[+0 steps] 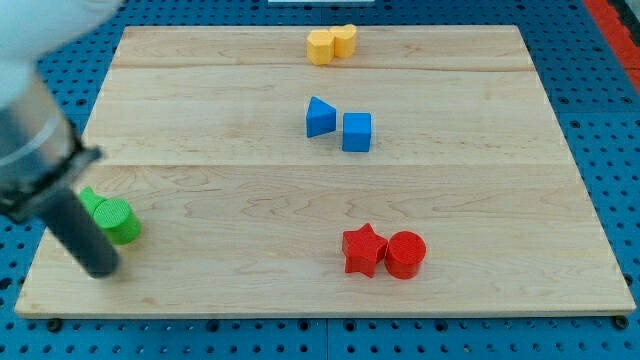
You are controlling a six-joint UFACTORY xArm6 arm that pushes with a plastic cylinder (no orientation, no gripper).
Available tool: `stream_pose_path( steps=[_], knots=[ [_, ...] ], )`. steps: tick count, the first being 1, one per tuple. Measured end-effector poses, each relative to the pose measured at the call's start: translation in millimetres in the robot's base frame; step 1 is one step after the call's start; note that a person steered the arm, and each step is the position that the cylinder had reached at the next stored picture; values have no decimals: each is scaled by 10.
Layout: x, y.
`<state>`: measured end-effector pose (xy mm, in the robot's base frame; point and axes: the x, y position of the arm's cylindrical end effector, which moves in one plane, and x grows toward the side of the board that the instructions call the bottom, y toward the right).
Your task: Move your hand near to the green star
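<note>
The arm carried no jaws at all, only a dark rod, so nothing could be told of opening or closing. My tip [100,268] was moving low over the wooden board [250,190] near its bottom-left corner, close to the left edge. Just beside it, toward the view's top and right, lay the green blocks: a green cylinder [119,222] and, touching it on its left, another green block [91,203], largely hidden behind the rod, so its shape could not be made out with certainty; it was presumably the green star. The rod itself crossed in front of that block and stood between it and the camera.

The other blocks were well apart from the tip. A red star [363,249] and a red cylinder [406,254] sat touching near the bottom edge, right of centre. A blue triangular block [320,117] and a blue cube [356,132] stood just beside each other in the board's middle. A yellow pair [331,44] touched at the top edge.
</note>
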<state>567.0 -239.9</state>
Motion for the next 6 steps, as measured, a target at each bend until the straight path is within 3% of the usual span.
stream_pose_path(
  steps=[1,2,4,6],
  knots=[
    [-262,-629],
    [-346,-641],
    [-944,-612],
    [-749,87]
  ],
)
